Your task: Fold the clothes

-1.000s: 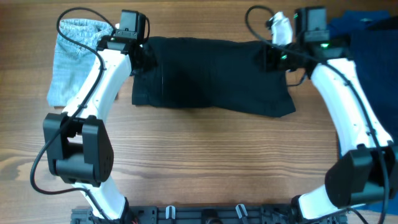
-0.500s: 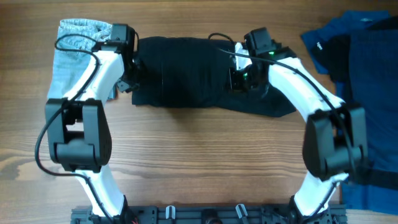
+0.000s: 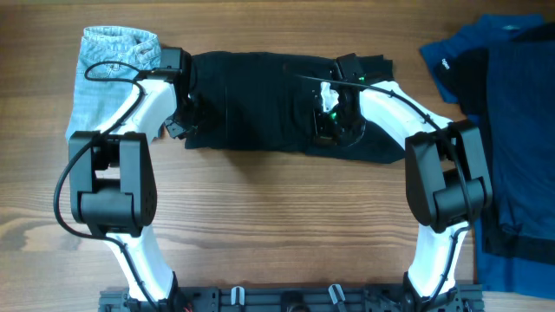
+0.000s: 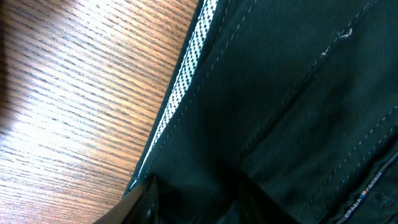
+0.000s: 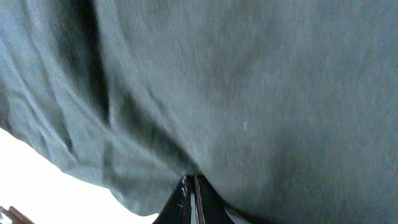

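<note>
The place was a robotics lab bench, not a home. Two white-and-black robot arms, the left arm [image 3: 143, 95] and the right arm [image 3: 390, 94], rose from a black mounting rail [image 3: 286, 299] along the near edge of a wood-grain desk [image 3: 277, 225]. Loose black cables [image 3: 59, 195] looped off their joints. Garments lay spread on the desk: black shorts [image 3: 260, 104] at the far middle, a light-blue denim piece [image 3: 100, 82] toward the far left corner, and dark blue clothing [image 3: 512, 130] along the right edge.
</note>
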Controlling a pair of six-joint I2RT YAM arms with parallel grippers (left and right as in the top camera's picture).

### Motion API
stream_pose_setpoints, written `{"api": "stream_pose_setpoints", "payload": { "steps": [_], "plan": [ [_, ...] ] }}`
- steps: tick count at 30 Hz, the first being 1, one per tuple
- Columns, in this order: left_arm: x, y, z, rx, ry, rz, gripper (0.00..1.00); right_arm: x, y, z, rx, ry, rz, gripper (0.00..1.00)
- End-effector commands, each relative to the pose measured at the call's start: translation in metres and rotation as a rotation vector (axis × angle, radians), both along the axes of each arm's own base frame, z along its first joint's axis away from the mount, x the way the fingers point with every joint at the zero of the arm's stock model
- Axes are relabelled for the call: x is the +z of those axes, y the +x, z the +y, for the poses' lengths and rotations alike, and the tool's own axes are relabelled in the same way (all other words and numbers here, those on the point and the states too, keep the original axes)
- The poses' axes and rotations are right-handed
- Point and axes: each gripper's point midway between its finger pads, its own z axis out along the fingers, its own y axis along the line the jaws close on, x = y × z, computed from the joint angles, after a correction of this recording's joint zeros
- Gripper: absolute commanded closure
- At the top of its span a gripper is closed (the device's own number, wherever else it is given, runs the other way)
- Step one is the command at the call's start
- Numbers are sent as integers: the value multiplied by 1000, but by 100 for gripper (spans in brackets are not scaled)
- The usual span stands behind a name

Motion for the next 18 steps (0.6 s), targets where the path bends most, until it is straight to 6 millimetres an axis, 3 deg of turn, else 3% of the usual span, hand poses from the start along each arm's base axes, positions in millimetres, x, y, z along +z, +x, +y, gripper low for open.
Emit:
{"api": "stream_pose_setpoints", "payload": {
  "steps": [1,4,8,10,13,18],
  "plan": [
    [2,-9,14,40,13,20,58,31,15,10,35,36,-62,96],
    [22,-2,20,55,9,-34,52,61,26,14,34,54,-118,96],
    [43,-1,21,24,13,-80,43,85,27,23,49,73,-176,96],
    [43,-3,21,25,13,-71,34,84,23,27,58,73,-169,96],
    [37,-10,21,25,14,-44,10,74,15,34,43,53,-137,96],
    [18,-18,20,21,11,-9,8,52,7,32,-3,-98,-141,96]
  ]
}}
